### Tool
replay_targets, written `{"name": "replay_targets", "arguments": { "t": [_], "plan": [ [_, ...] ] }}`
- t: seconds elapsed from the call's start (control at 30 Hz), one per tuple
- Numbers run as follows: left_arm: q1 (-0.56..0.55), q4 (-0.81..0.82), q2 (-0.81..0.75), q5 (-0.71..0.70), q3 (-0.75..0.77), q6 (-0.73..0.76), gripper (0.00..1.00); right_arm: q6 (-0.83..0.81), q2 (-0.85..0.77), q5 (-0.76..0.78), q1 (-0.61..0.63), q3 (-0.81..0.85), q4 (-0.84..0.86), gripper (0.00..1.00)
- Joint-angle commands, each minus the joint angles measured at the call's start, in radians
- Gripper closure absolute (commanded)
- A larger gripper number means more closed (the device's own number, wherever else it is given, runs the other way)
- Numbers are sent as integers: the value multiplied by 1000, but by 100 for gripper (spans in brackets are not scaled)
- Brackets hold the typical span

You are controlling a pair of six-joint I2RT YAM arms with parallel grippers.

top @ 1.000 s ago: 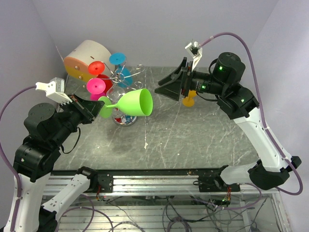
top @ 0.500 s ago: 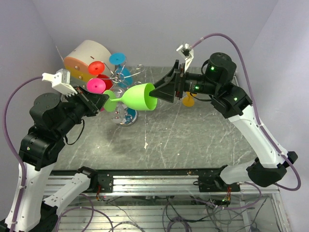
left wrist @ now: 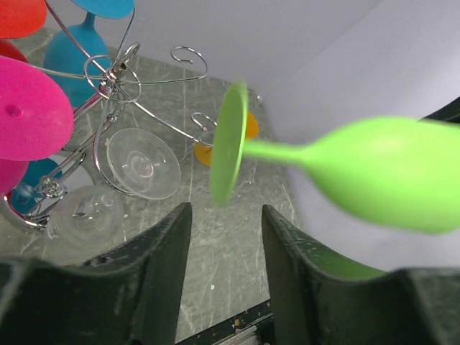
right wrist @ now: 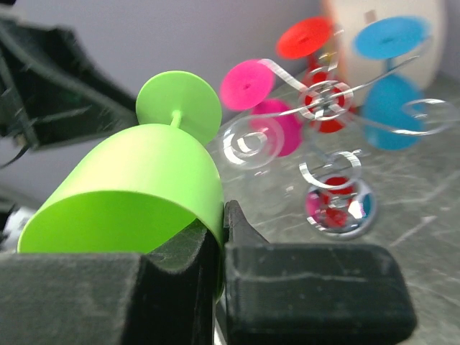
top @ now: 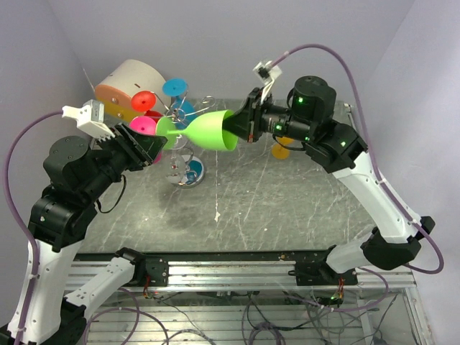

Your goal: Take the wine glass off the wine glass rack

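A lime-green wine glass lies sideways in the air in front of the wine glass rack. My right gripper is shut on its rim, one finger inside the bowl and one outside, as the right wrist view shows at the green glass and the right gripper. My left gripper is open. In the left wrist view the glass's foot hangs just beyond the left gripper, with nothing between the fingers. The rack is silver wire on a round chrome base.
Pink, red and blue glasses hang on the rack, with clear ones lower down. A beige drum with an orange face stands behind the rack. An orange glass sits on the table under the right arm.
My right gripper slid onto the green glass's rim and shut on it. My left gripper opened and let go of the foot. The glass moved back towards the rack.
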Motion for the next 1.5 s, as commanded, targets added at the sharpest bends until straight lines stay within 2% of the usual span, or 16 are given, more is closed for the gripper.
{"name": "replay_targets", "arguments": {
  "t": [0.0,0.07,0.17,0.27,0.4,0.53,0.63,0.77,0.93,1.13,1.47],
  "plan": [
    [0,-11,-13,-38,0,-4,43,-63,-21,341,-37,100,-37,100],
    [0,-19,-22,-50,-9,-3,43,-96,9,483,-80,139,-55,100],
    [0,-25,-40,-57,-24,-3,43,-90,106,518,-252,237,-99,100],
    [0,-27,-65,-56,-47,-6,44,-11,248,460,-481,348,-177,100],
    [0,-46,-104,-44,-76,-12,45,78,412,403,-720,424,-255,100],
    [0,-68,-133,-64,-92,-7,46,77,570,378,-843,492,-379,100],
    [0,-70,-149,-74,-110,-4,46,45,644,393,-865,499,-463,100],
    [0,-70,-147,-67,-144,8,46,9,595,442,-865,365,-445,100],
    [0,-73,-139,-46,-173,16,47,-31,593,487,-864,317,-525,100],
    [0,-83,-163,-66,-186,16,48,-48,537,549,-858,240,-538,100],
    [0,-146,-221,-112,-176,15,48,-57,583,504,-794,167,-539,100]
  ]
}}
